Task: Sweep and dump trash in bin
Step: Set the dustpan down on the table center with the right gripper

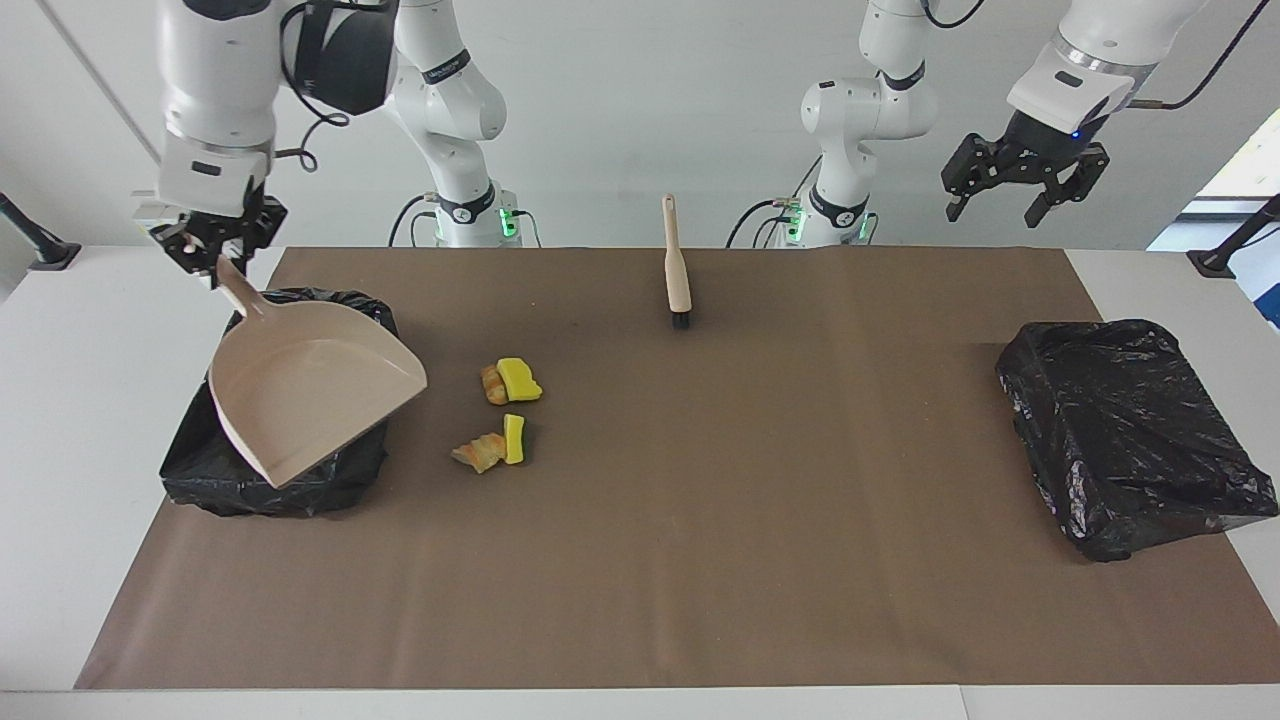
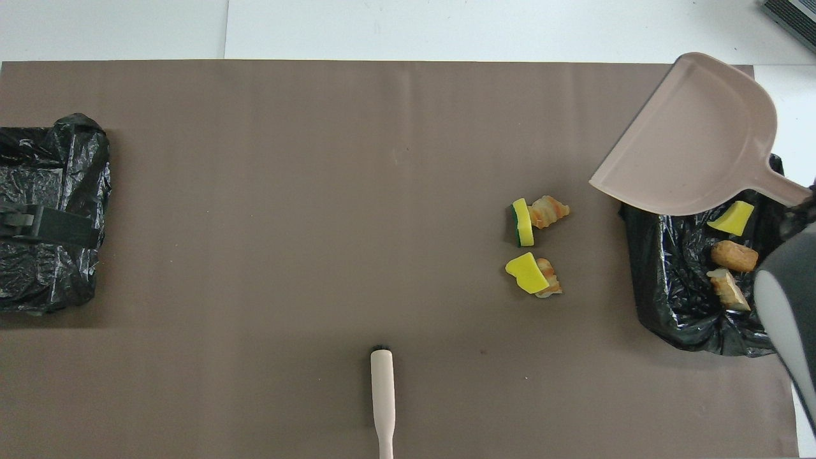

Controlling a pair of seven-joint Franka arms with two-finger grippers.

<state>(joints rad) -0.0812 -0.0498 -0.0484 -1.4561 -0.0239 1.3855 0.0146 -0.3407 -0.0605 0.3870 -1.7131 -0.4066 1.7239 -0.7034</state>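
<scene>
- Trash is seen in the facing view as four chunks (image 1: 505, 410) left on the brown mat (image 1: 700, 560), lying in two pairs just beside the bin (image 1: 275, 470) at the right arm's end of the table, toward the mat's middle from it.
- The dustpan (image 1: 310, 395) is held by its handle in the right gripper (image 1: 205, 262), whose fingers are closed on it; the pan is tilted over the bin, its mouth pointing away from the robots and toward the chunks.
- The brush (image 1: 677, 268) lies untouched near the mat's edge closest to the robots, its long axis running away from them, bristles toward the mat's middle.
- The left gripper (image 1: 1022, 185) waits raised and spread wide, holding nothing, near the left arm's end; a second black bag (image 1: 1130, 430) lies below it.
- In the overhead view, three chunks (image 2: 730, 255) are seen lying inside the bin (image 2: 669, 299), below the dustpan (image 2: 695, 140).
- The four remaining chunks (image 2: 535, 245) lie between bin and brush (image 2: 382, 395); the right arm is judged the nearer.
- Only a strip of the left gripper (image 2: 38, 223) shows, over the other bag (image 2: 57, 268).
</scene>
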